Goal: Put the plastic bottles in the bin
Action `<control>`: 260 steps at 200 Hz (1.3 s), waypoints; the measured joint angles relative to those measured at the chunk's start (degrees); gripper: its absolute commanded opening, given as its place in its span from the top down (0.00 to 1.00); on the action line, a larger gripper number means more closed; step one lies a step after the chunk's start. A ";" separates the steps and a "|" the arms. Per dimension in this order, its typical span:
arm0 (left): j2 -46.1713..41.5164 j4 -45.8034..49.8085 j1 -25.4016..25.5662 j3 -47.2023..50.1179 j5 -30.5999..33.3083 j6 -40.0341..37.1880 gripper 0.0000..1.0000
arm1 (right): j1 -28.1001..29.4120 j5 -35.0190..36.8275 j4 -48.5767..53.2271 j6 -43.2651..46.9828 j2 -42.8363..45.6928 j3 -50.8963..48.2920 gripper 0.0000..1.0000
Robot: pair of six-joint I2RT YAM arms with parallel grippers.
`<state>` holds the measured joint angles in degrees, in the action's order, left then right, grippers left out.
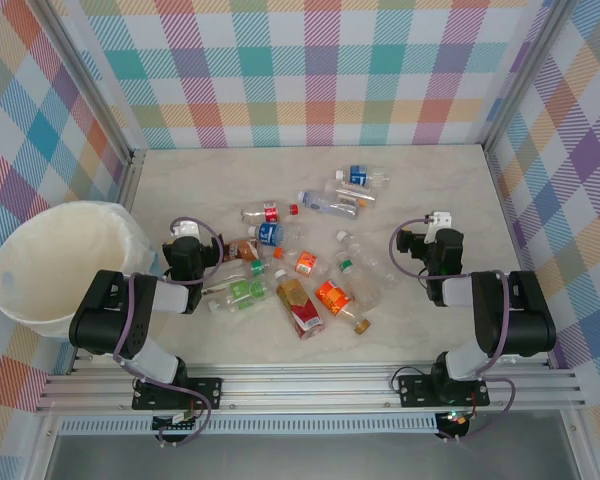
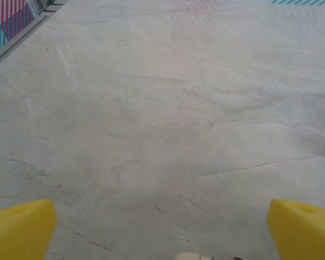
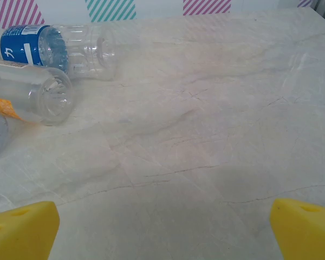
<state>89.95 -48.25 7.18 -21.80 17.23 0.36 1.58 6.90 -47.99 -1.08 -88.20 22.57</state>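
The small clear plastic bottles with coloured labels and caps point(image 1: 298, 305) are strewn on their sides over the pale marbled bench point(image 1: 210, 175). They lie between the two hands, just right of the left hand point(image 1: 186, 232) and just left of the right hand point(image 1: 437, 222). From the right wrist, a blue-labelled bottle point(image 3: 40, 46) is seen ahead and to the left. The large round cream-white plastic bin point(image 1: 50, 260), lined in thin white, is placed beside the left arm. Both hands are held low and pointed away from the bases, their yellow fingertips point(image 3: 21, 230) spread wide apart over bare bench.

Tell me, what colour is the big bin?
The bin is cream-white; the top external view shows it best.
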 measured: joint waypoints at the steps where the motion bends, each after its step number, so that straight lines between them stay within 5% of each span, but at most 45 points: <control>1: 0.00 0.00 0.00 0.00 0.00 0.02 0.00 | 0.00 0.00 0.00 0.00 0.00 0.00 0.00; 222: -0.02 0.07 0.00 0.00 -0.11 0.00 0.00 | 0.00 0.00 0.00 0.00 0.00 0.00 0.00; 260: -4.92 10.01 0.00 -4.00 -1.77 -0.37 0.00 | 0.00 -0.04 8.28 0.00 5.44 1.53 0.00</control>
<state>85.03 -38.24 7.18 -25.80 15.46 -0.01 1.58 6.85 -39.70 -1.08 -82.76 24.10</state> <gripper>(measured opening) 0.999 0.997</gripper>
